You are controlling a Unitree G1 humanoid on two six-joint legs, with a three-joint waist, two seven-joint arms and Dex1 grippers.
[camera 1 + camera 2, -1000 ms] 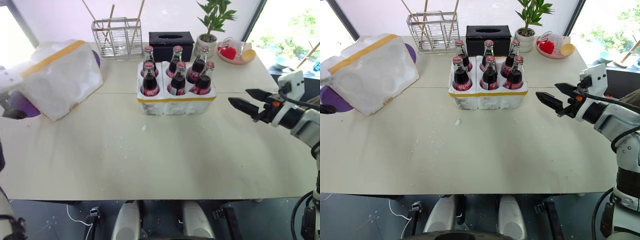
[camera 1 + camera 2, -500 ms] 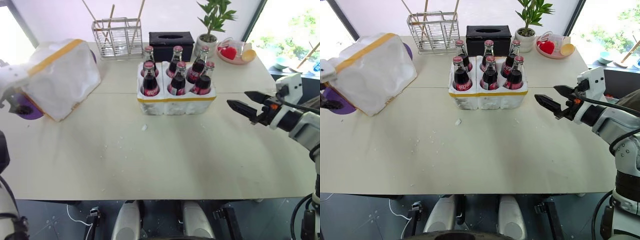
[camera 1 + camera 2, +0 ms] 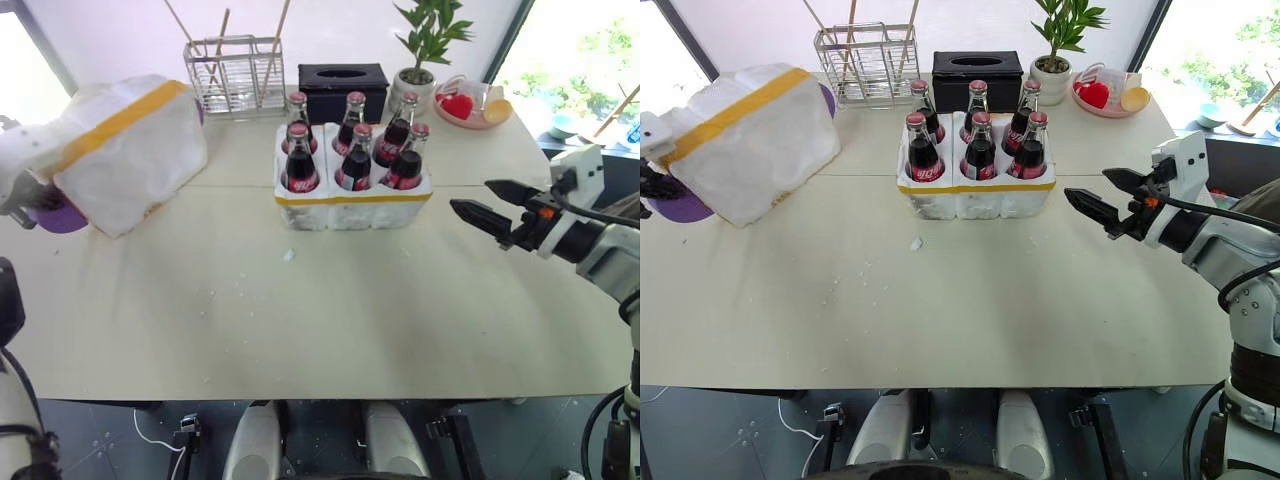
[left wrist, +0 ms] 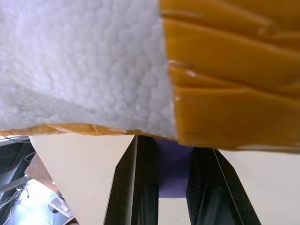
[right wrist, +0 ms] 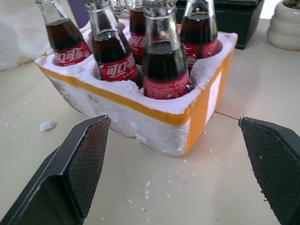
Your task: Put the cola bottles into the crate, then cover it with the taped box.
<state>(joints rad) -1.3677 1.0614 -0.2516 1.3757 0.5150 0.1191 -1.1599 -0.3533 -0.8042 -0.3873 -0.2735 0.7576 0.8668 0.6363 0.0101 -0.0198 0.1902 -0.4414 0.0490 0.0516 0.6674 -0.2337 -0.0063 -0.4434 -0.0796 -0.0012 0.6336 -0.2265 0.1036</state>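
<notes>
**Taped box gripped, ready to cap the crate**

The taped box (image 3: pixel 125 150), tilted at upper left, is clamped by the left gripper (image 4: pixel 165 180). The crate (image 3: pixel 352 195), centre, holds six cola bottles (image 3: pixel 354 160). The right gripper (image 3: pixel 487 205), spread wide, waits beside it.

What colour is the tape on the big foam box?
Yellow, on the taped box; clearest in the left eye view.

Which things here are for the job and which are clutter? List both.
For the job: six cola bottles, already in the crate; the taped box, at the table's left end.

Clutter: wire rack, black tissue box, potted plant, pink tray, purple disc, foam crumbs.
</notes>
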